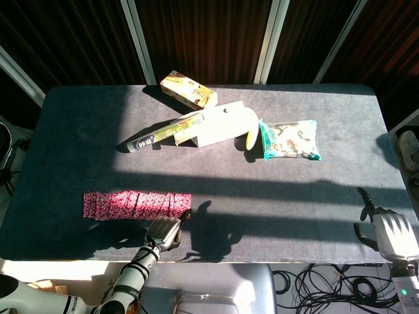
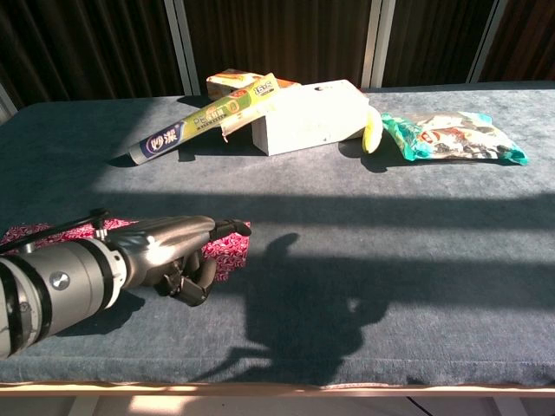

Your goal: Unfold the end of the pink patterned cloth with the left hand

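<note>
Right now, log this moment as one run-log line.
left hand: at pink cloth right end, grip unclear | cloth: folded | right hand: idle, near table edge

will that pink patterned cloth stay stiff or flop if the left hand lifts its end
Probably floppy: the folded pink patterned cloth lies flat in soft pleats on the grey table. It looks thin and light, so the left hand near its right end may drag the whole strip.
</note>
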`<state>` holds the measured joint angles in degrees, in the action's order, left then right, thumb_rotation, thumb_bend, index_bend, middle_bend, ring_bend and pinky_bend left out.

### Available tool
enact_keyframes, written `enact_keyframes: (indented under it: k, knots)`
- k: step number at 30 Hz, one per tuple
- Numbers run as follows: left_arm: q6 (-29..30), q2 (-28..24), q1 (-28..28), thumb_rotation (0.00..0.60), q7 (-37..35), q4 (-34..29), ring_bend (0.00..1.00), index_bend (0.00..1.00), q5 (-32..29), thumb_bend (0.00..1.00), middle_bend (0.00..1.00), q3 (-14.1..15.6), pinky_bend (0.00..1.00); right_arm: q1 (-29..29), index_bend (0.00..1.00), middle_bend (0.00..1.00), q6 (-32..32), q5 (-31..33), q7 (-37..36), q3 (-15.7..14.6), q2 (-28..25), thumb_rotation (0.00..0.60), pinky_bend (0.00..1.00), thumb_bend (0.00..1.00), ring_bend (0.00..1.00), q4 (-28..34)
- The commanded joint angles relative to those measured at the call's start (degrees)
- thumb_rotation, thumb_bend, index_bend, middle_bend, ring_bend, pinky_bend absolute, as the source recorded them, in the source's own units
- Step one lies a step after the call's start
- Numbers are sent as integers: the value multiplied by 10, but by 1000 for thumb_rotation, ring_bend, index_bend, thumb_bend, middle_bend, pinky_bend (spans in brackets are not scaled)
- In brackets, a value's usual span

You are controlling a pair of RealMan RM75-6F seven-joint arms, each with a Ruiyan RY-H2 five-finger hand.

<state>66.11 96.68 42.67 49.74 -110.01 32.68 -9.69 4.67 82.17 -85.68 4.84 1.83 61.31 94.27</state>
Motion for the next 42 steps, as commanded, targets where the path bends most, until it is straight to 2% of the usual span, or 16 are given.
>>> enact_keyframes:
  k: [1,18,27,32,42]
  knots:
    - [7,-2,7,600,1,5,1000,99,-12,987,1000,-1,1000,-1,0,535,1,-1,-2,0,-1,600,605,349,529,0]
    - [16,-2,60,600,37,29,1000,92,-116,965,1000,9,1000,-4,0,535,7,-14,-10,-5,-5,600,605,349,530,-2]
    - [8,-4,78,600,34,21,1000,133,-135,960,1000,18,1000,-8,0,535,11,-19,-19,-8,-10,600,605,349,530,-5]
    - [9,-11,88,600,41,-4,1000,173,-147,956,1000,32,1000,-11,0,535,18,-22,-25,-8,-11,600,605,349,529,-6]
    - [15,-50,87,600,26,-87,1000,201,-127,951,1000,66,1000,-13,0,535,21,-28,-23,-10,-11,600,605,349,530,-7]
